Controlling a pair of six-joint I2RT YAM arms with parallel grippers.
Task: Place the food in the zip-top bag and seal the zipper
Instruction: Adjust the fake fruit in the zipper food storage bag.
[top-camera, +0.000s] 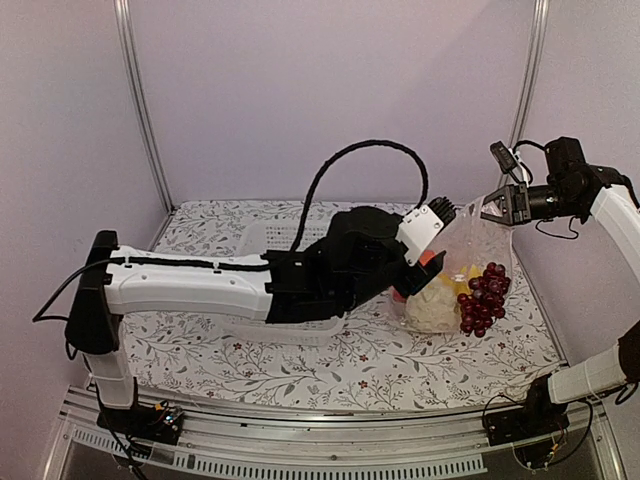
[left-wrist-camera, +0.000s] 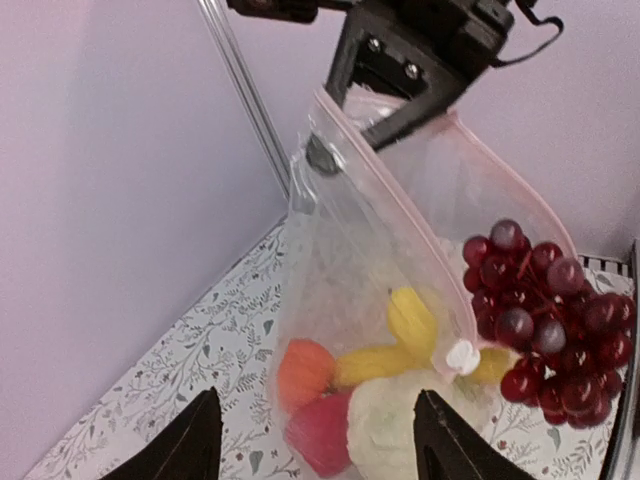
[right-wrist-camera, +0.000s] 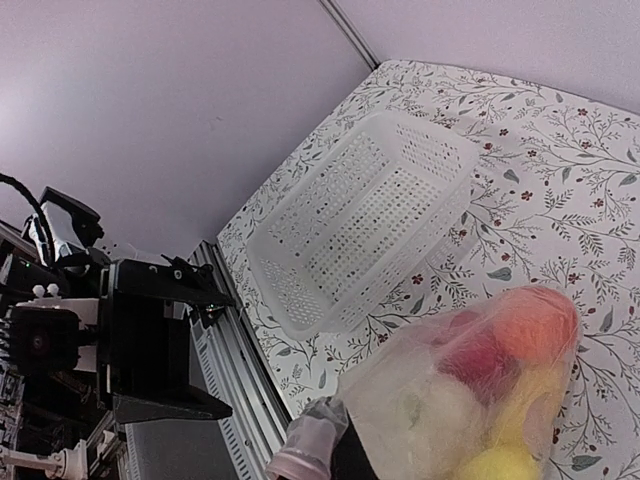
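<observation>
Top external, largest first. Stretches the left arm (top-camera: 190, 285) across the floral surface (top-camera: 300, 375), over the white basket (right-wrist-camera: 370, 220). Hangs the zip-top bag (top-camera: 470, 245) upright at the far right, top corner pinched in the right fingers (top-camera: 503, 206), probably so the mouth faces up. Holds cauliflower (left-wrist-camera: 390, 430), orange fruit (left-wrist-camera: 305, 370), red pepper (left-wrist-camera: 320, 435) and yellow pieces (left-wrist-camera: 410, 320) inside. Has the grapes (left-wrist-camera: 545, 310) outside. Shows the zipper (left-wrist-camera: 400, 215) unsealed. Hovers the left fingers (left-wrist-camera: 318, 445) spread, gripping nothing.

It looked like a robotics lab cell. Plain lilac walls (top-camera: 330, 90) and aluminium frame posts (top-camera: 140, 110) enclosed a cloth-covered table (top-camera: 330, 372) edged by a slotted metal rail (top-camera: 330, 445).
</observation>
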